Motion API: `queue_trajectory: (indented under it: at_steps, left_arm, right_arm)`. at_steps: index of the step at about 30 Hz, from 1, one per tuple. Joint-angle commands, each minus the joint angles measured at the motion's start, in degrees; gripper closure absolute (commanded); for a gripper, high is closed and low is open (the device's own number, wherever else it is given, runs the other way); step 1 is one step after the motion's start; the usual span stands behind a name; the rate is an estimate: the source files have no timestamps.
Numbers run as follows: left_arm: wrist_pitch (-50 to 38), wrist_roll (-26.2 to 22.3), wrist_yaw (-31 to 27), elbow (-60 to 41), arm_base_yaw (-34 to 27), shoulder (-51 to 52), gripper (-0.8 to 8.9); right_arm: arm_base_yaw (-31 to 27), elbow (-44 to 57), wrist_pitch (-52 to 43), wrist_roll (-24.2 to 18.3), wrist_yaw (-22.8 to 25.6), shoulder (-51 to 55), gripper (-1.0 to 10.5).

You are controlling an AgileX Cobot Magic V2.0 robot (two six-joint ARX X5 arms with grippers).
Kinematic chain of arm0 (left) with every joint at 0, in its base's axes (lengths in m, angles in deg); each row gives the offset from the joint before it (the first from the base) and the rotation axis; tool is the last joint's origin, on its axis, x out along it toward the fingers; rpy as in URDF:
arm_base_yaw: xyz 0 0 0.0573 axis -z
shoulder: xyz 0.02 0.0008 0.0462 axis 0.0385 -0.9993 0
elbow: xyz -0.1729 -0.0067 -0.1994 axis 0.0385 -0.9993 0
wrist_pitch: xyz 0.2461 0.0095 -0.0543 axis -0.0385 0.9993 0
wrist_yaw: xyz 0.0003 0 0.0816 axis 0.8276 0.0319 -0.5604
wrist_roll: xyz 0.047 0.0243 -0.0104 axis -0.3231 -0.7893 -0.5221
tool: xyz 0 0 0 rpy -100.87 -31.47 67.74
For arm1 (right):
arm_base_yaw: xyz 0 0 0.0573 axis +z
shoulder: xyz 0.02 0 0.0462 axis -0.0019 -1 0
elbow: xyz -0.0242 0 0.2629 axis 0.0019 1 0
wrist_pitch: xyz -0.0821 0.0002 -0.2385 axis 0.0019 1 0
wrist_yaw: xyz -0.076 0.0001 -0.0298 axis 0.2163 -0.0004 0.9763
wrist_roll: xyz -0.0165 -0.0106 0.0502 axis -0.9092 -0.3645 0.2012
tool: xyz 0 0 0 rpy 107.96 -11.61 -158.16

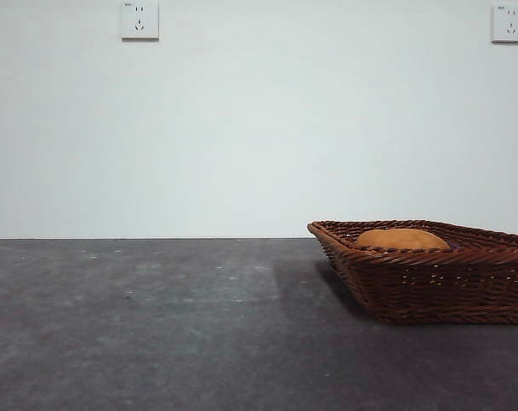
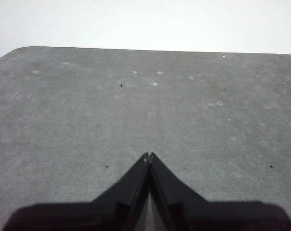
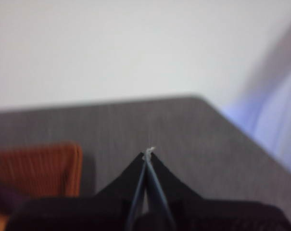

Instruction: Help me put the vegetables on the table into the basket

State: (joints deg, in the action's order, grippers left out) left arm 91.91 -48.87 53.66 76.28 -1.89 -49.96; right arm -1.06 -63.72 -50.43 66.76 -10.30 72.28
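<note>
The dark brown wicker basket [image 1: 438,278] stands on the grey table [image 1: 156,325] at the right in the front view. The brown potato [image 1: 402,240] lies inside it, its top showing above the rim. The corn cob is out of view. In the blurred right wrist view the basket [image 3: 39,168] shows beside the gripper, with a dark purple shape, perhaps the eggplant [image 3: 8,197], in it. My right gripper [image 3: 148,153] is shut and empty above the table. My left gripper [image 2: 148,156] is shut and empty above bare table. Neither arm shows in the front view.
A white wall with two power sockets [image 1: 139,20] rises behind the table's far edge. The left wrist view shows a rounded table corner [image 2: 15,50]. The right wrist view shows another table corner [image 3: 198,98].
</note>
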Motion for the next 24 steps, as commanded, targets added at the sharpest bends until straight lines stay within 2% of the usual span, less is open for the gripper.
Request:
queue_trajectory:
  at_steps: [1, 7, 12, 24]
  left_arm:
    - [-0.4, 0.3, 0.3, -0.6, -0.2, 0.0, 8.17]
    - [-0.4, 0.3, 0.3, -0.6, -0.2, 0.0, 8.17]
    - [-0.4, 0.3, 0.3, -0.6, -0.2, 0.0, 8.17]
    - [-0.4, 0.3, 0.3, -0.6, -0.2, -0.3, 8.17]
  right_arm:
    - [0.0, 7.1, -2.1, 1.2, 0.4, 2.8, 9.5]
    - [0.0, 18.3, -6.2, 6.2, 1.5, 8.6, 9.5]
    - [0.0, 23.8, -7.5, 8.2, 1.5, 12.0, 9.5]
    - [0.0, 24.7, -9.0, 7.5, 0.9, 12.0, 9.5]
